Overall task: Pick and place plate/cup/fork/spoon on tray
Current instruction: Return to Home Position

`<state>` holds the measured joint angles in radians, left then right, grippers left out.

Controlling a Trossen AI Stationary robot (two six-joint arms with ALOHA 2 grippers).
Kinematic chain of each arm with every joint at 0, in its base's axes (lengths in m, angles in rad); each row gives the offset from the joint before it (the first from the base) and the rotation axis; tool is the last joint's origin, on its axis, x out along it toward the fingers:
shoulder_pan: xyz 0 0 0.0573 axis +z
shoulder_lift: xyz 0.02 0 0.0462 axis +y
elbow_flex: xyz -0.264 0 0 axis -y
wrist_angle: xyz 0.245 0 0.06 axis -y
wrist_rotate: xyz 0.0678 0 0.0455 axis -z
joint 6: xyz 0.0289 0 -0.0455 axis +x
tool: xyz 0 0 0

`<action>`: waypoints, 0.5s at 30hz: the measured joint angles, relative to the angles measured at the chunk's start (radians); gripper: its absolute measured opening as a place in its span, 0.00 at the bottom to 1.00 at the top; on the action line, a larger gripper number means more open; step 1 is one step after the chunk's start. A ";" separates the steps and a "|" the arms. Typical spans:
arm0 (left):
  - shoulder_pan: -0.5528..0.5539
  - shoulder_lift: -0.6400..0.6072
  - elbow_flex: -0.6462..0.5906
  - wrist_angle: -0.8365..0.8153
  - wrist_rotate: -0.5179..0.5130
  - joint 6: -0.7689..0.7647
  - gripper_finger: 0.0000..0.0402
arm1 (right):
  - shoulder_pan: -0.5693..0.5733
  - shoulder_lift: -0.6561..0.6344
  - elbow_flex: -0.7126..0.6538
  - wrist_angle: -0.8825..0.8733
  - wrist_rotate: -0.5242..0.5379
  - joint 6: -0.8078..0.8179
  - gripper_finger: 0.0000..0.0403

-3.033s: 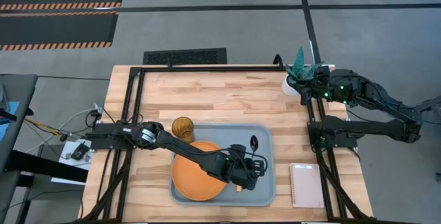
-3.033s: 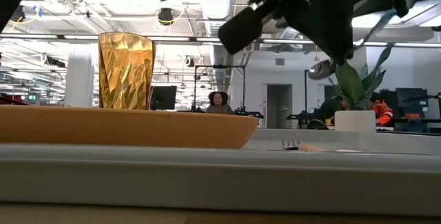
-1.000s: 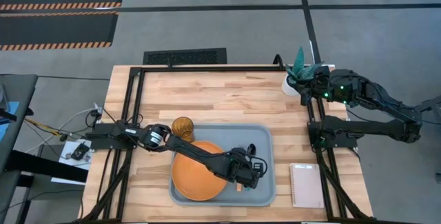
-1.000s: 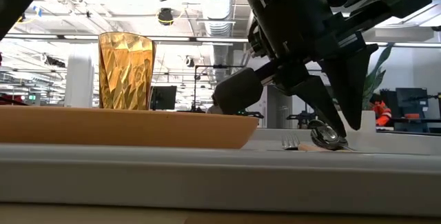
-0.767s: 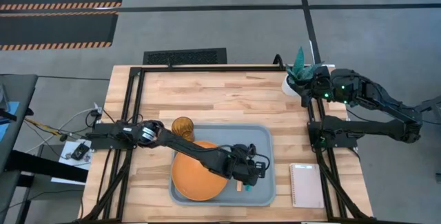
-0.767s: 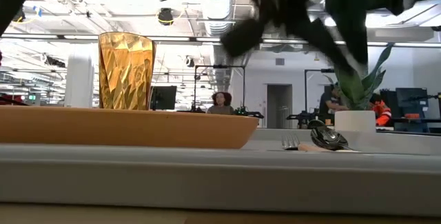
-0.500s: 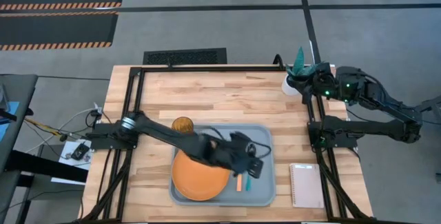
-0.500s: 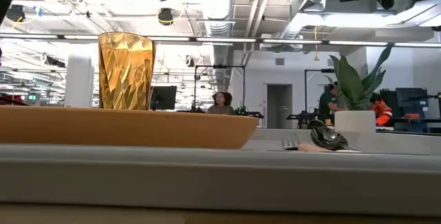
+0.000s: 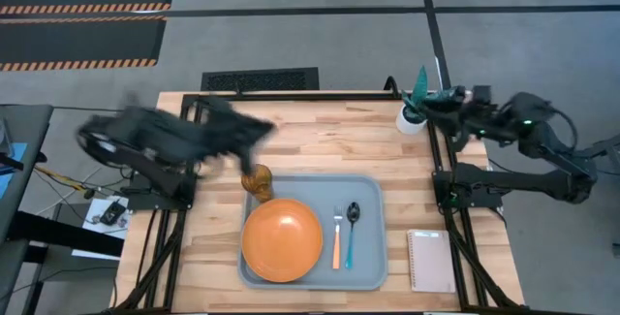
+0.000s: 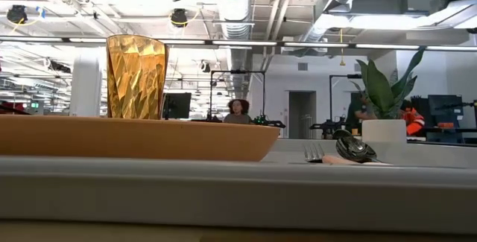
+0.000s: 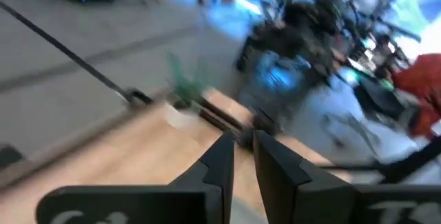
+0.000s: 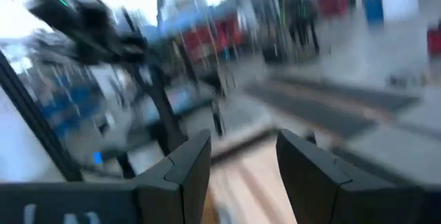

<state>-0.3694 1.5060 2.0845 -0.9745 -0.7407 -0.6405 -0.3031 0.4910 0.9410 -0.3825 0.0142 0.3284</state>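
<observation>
The grey-blue tray (image 9: 310, 181) lies on the table's near middle. On it lie the orange plate (image 9: 281, 240), the orange-handled fork (image 9: 337, 242) and the blue-handled spoon (image 9: 351, 230), side by side right of the plate. The amber cup (image 9: 257, 180) stands upright in the tray's far left corner. The low view shows the cup (image 10: 136, 77), plate (image 10: 134, 138), fork tines (image 10: 314, 153) and spoon bowl (image 10: 354, 149). My left gripper (image 9: 260, 129) is blurred, high over the table's far left, narrowly open and empty (image 11: 241, 156). My right gripper (image 9: 426, 105) is open and empty (image 12: 241, 158) by the plant pot.
A white pot with a green plant (image 9: 412, 118) stands at the far right, right beside my right gripper. A pink notebook (image 9: 430, 260) lies near right of the tray. Black frame rails run along the table's left, right and far sides.
My left gripper has let go of the spoon, risen from the tray and swung fast toward the table's far left. The spoon stays flat on the tray beside the fork. My right arm has shifted a little beside the plant pot.
</observation>
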 joint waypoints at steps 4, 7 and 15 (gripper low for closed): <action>-0.040 -0.218 -0.115 -0.017 -0.008 0.081 0.11 | -0.013 -0.062 0.001 0.042 0.037 -0.037 0.47; -0.060 -0.383 -0.285 0.028 0.048 0.081 0.11 | -0.033 -0.108 0.001 0.039 0.037 -0.039 0.47; -0.063 -0.899 -0.902 0.312 0.117 0.088 0.11 | -0.053 -0.210 -0.077 0.078 0.063 0.000 0.47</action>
<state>-0.4320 0.6072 1.1821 -0.6621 -0.6234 -0.5520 -0.3565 0.2811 0.8637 -0.3041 0.0772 0.3283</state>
